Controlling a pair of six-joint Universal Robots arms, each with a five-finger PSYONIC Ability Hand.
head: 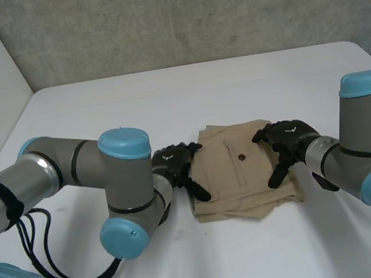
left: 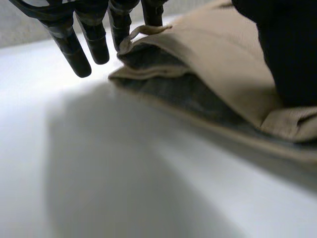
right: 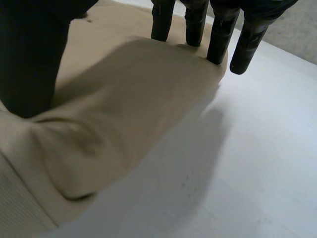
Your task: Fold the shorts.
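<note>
The tan shorts [head: 238,166] lie folded into a small stack at the table's middle, with a buttoned pocket facing up. My left hand [head: 175,163] sits at the stack's left edge. Its fingers [left: 81,47] are straight, their tips just off the layered edge of the shorts [left: 213,64], and its thumb [left: 290,54] rests on top of the cloth. My right hand [head: 285,139] is at the right edge. There its straight fingers [right: 218,37] touch the rounded fold of the shorts [right: 138,94], and its thumb [right: 29,59] presses the cloth. Neither hand grips anything.
The white table [head: 185,90] stretches bare behind the shorts and in front of them [head: 258,254]. A grey wall stands past the far edge. Both arms reach in from the near corners.
</note>
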